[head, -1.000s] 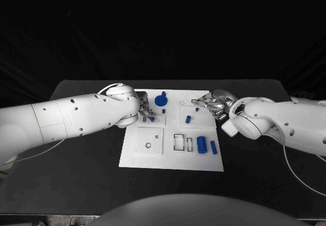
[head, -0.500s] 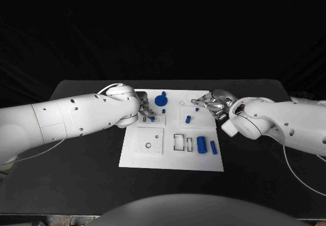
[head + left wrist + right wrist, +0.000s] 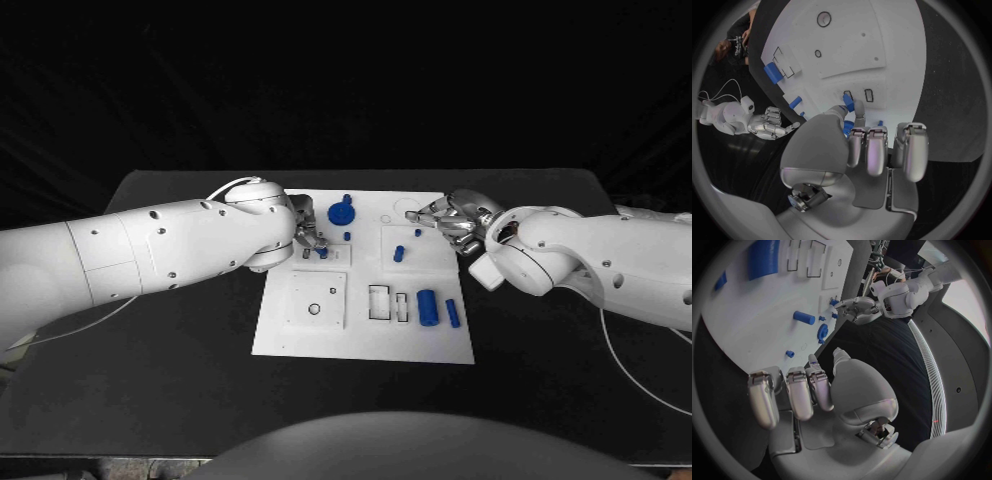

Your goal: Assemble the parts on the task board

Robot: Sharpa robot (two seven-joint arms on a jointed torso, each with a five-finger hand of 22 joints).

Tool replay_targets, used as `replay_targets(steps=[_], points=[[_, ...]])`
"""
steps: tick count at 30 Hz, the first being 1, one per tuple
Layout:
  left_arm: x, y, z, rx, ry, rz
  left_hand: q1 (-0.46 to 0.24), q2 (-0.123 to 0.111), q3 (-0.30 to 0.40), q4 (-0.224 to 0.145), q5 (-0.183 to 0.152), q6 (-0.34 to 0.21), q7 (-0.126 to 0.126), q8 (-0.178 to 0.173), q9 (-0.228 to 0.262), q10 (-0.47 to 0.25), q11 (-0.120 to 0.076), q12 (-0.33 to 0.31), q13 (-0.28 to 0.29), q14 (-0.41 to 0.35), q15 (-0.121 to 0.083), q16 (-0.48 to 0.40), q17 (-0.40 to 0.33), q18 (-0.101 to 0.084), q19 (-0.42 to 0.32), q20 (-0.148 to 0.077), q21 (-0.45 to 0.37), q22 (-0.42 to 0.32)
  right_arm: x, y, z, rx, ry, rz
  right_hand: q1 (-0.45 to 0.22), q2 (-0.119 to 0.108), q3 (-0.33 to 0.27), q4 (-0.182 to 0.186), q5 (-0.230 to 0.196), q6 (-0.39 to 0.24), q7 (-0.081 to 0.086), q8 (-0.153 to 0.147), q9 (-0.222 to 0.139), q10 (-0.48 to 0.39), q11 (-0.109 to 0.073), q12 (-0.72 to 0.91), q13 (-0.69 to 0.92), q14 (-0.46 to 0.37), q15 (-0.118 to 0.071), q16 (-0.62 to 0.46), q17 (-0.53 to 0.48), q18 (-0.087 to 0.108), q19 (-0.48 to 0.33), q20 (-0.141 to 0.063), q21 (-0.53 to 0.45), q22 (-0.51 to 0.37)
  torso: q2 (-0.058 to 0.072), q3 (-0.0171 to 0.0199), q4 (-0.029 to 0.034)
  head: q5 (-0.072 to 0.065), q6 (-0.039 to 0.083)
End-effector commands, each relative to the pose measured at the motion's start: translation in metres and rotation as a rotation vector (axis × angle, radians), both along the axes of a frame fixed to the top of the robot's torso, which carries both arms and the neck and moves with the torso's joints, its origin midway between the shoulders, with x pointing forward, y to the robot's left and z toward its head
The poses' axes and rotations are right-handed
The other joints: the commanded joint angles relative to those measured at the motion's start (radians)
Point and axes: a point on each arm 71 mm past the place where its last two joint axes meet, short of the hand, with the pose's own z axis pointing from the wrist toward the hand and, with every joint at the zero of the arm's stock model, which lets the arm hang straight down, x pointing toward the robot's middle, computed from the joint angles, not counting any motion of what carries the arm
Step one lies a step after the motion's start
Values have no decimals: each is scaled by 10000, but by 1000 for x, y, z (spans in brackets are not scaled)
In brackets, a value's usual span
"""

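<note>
The white task board lies mid-table. My left hand hovers over its far left part and pinches a small blue part between thumb and a finger, just above two small slots. My right hand is at the board's far right edge, its fingers curled in with nothing seen in them. A round blue part, a short blue cylinder, a thick blue cylinder and a thin blue bar sit on the board.
The board's near left holds a square plate with a round hole, and rectangular pockets lie beside the thick cylinder. Both white arms flank the board. Black table surrounds it.
</note>
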Motion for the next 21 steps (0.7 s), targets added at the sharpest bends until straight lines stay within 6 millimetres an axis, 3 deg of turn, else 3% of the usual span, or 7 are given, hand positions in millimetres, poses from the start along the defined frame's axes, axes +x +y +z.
replay_targets(steps=[1, 21], points=[[-1, -2, -1, 31, 178, -148, -53, -12, 96, -15, -50, 19, -5, -33, -29, 1040, 54, 25, 2633, 1040, 76, 26, 2634, -76, 1017, 19, 24, 2632, 0, 1, 0, 11, -29, 147, 102, 21, -55, -5, 41, -40, 422, 62, 11, 1065, 77, -14, 2601, 1061, 66, 41, 2628, -66, 1047, 85, 45, 2630, 2, -3, 12, -14, 1], [-1, 2, -2, 38, 300, -146, 14, -91, 147, -10, -60, 78, -7, -53, -96, 1040, 47, 25, 2633, 1040, 74, 26, 2634, -76, 1017, 31, 24, 2632, 0, 2, -1, 11, -22, 153, 106, 22, -56, -5, 42, -38, 424, 65, 11, 1065, 78, -14, 2601, 1061, 67, 41, 2628, -66, 1047, 86, 45, 2630, 4, 2, -3, 26, 1]])
